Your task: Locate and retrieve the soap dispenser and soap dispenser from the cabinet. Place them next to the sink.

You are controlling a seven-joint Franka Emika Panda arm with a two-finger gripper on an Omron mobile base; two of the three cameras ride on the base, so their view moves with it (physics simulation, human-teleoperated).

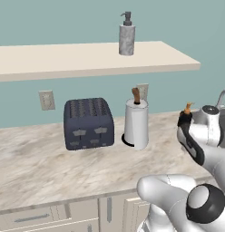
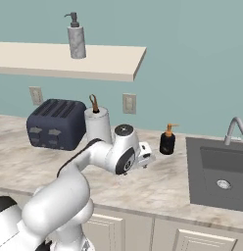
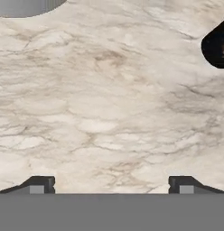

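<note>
Pincer (image 3: pixel 111 185) tips stood wide apart at the bottom of the hand view, with nothing between them, looking down at bare counter (image 3: pixel 109 99). In the right base view the pincer (image 2: pixel 149 158) hung low over the counter near the middle of the frame.

The black bottle (image 2: pixel 167 140) with the orange pump stood on the counter just to the right of the pincer, near the left rim of the sink (image 2: pixel 216 171). It looked already put where it belongs. The grey bottle (image 2: pixel 76 38) stood upright on the shelf (image 2: pixel 113 61) in the upper left of that frame, a little way in from the front edge.

So one bottle was likely done and the grey one was probably next.

What could go wrong: the arm had to rise past the shelf's front edge. If it came up too close, it could bump the board from below. A push on the tall grey bottle near its top could tip it, and it could roll off the edge. A wide swing could also knock the black bottle or the towel roll (image 2: pixel 97 125), which stood just left of the arm, beside the toaster (image 2: pixel 55 125).

Open room lay in front of the shelf and above the counter, toward the lower middle of the frame.
</note>
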